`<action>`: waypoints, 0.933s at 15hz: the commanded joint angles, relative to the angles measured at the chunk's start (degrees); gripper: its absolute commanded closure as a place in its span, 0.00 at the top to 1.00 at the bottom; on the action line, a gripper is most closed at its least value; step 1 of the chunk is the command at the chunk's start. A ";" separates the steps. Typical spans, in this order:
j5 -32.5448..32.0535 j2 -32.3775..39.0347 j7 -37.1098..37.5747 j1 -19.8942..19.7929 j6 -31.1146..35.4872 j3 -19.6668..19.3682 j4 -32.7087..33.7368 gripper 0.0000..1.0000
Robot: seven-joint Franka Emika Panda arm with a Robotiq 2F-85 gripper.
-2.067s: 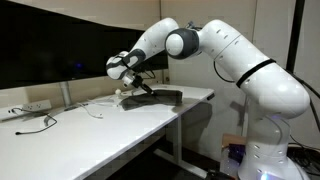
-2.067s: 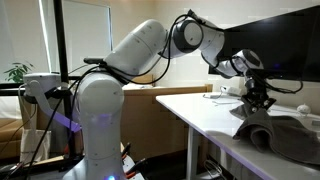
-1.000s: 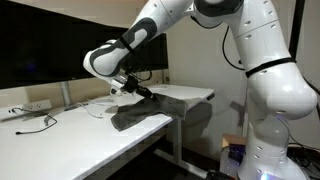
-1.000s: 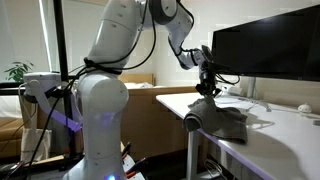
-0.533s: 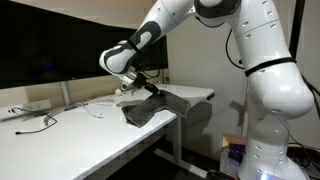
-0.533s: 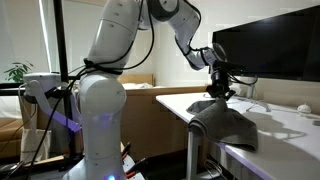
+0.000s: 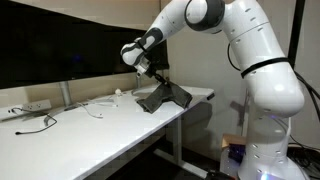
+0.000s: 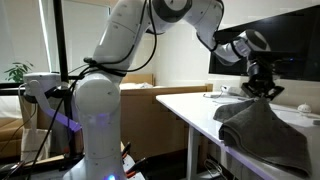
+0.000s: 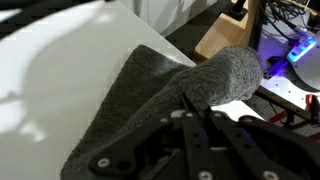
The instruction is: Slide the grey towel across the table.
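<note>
1. My claw (image 7: 159, 85) is clenched on a pinch of the grey towel (image 7: 165, 98), drawing the cloth up into a peak.
2. The towel's lower edges rest on the white worktop (image 7: 90, 130), close to its front edge in both exterior views.
3. In the wrist view, the towel bunches into a thick fold right at the claw.
4. A dark monitor (image 8: 290, 40) stands behind it.
</note>
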 commanded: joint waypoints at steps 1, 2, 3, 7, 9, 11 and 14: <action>0.62 6.70 -2.51 -3.90 -1.62 -1.88 11.33 0.05; 1.24 8.95 -2.86 -5.28 -2.31 -2.66 15.34 0.05; 1.92 10.97 -2.98 -6.41 -2.87 -3.18 18.83 0.05; 6.83 17.57 -0.77 -12.04 -4.71 -5.04 31.35 0.05; 10.42 21.12 0.77 -14.41 -6.36 -6.07 38.39 0.05; 13.38 24.27 2.57 -16.67 -8.12 -6.67 44.78 0.05; 17.82 29.18 7.03 -20.29 -12.31 -6.92 54.40 0.05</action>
